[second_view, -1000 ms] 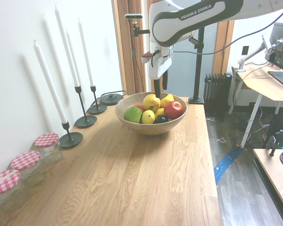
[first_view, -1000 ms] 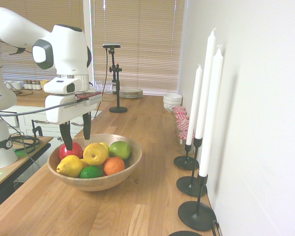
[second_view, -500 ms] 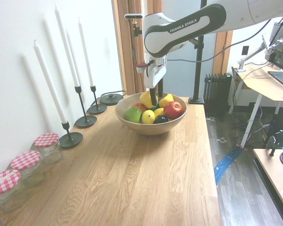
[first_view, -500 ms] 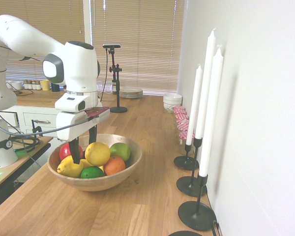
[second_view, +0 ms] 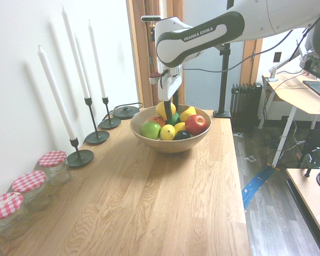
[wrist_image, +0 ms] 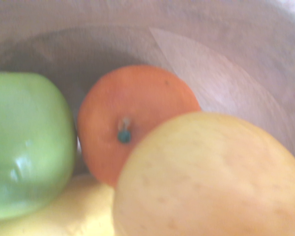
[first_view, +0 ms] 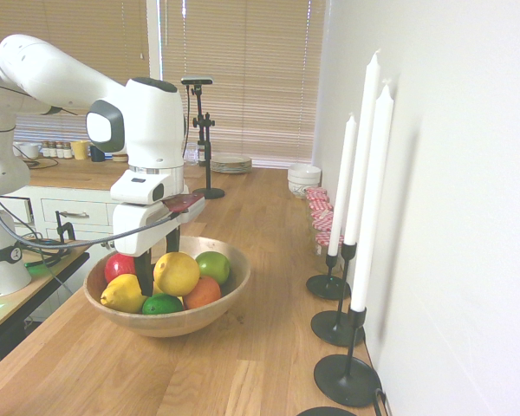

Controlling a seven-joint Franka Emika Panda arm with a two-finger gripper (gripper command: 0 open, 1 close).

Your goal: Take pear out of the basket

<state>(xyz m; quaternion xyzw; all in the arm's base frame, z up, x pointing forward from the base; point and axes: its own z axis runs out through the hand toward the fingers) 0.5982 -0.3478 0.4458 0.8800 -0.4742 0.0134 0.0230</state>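
Now then, pear: the pear [first_view: 177, 273] sits on top of the fruit pile, plump and golden, filling much of the blurred wrist view too [wrist_image: 211, 182].
Basket: the basket [first_view: 225, 299] stands on the wooden surface [first_view: 243, 364], with the pear inside it, not yet lifted.
Neighbours: an orange [first_view: 204, 292] and a green apple [first_view: 213, 266] lie on its wall-ward side; a red apple [first_view: 118, 265], a lemon [first_view: 121, 293] and a lime [first_view: 162, 304] crowd the other.
Hand: the hand [first_view: 159, 264] points straight down with its fingers spread wide, one dark finger [first_view: 144, 273] sunk just beside the pear, the other hidden behind the fruit; nothing is held.
Progress: the approach looks all but done. The squeeze, the lift and the carry clear of the rim are all left, by my reading.
Change: a second ago the hand hung above the red apple side of the bowl, clear of the fruit. It has come down and across to straddle the pear, and the jaws are just as wide as before.
Beyond: three black candlesticks [first_view: 340, 325] with white candles line the wall, well apart from the action.
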